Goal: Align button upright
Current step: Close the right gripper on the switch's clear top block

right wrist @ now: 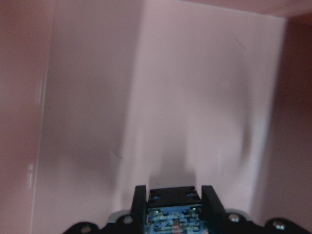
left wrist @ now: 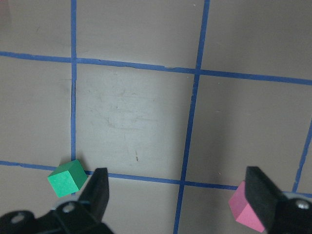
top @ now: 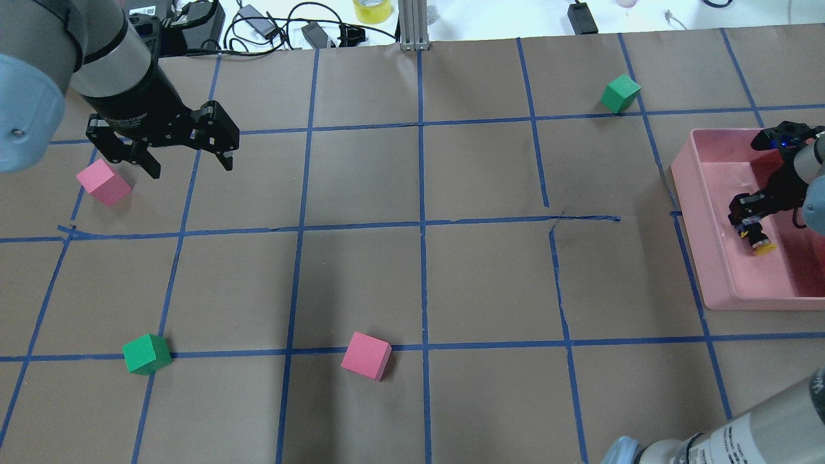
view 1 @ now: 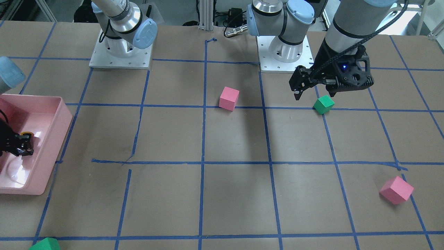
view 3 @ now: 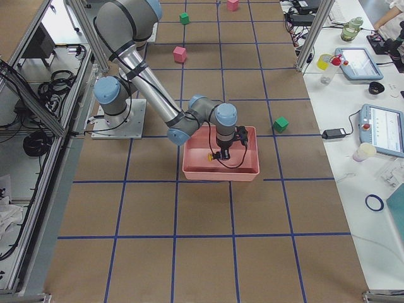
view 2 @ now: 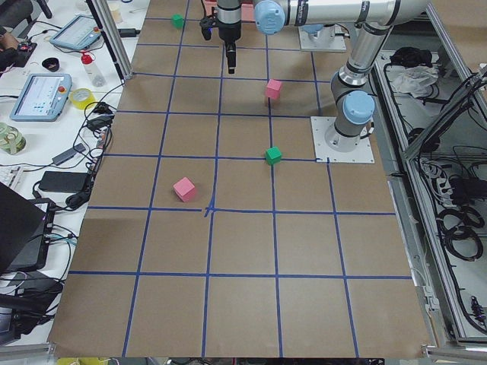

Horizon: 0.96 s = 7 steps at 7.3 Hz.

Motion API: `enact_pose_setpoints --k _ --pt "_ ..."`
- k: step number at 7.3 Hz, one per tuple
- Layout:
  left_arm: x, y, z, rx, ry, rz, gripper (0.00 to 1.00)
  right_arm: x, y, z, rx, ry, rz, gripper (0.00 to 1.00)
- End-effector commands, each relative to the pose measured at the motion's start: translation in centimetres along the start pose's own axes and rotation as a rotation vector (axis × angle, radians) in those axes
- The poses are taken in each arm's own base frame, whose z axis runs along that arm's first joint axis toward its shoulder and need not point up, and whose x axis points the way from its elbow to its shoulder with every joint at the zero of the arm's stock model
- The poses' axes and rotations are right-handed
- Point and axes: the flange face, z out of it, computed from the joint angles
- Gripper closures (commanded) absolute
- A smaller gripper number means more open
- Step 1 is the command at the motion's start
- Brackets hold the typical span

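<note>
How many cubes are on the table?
4: far pink cube left, near pink cube centre, near green cube left, far green cube right, past the tray. None seem hidden.

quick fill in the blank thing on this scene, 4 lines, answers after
1. The right gripper is closing on the button inside the ____ tray.
2. The left gripper hangs over the table with its jaws ____.
3. The round cap of the button is ____.
4. The cube nearest the tray is ____.

Missing words: pink; open; yellow; green.
</note>
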Motion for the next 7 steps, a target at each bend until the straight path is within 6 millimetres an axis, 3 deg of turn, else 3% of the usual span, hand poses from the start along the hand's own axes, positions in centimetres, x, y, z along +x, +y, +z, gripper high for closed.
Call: enact_pose_setpoints --k 1,4,5,7 --pt "0.0 0.0 0.0 0.001 0.000 0.000 0.00 0.0 0.0 -0.5 0.002 0.008 -0.001 0.85" --pt "-0.1 0.0 0.0 0.000 -0.008 0.000 0.00 0.1 0.0 -1.4 -0.007 0.010 -0.002 0.95" --pt "-0.1 0.0 0.0 0.000 -0.006 0.000 0.00 0.2 -0.2 -3.7 -0.019 0.000 -0.002 0.98" --pt "-0.1 0.0 0.0 0.000 -0.006 0.000 0.00 0.6 -2.1 -11.8 -0.005 0.015 -0.019 1.00"
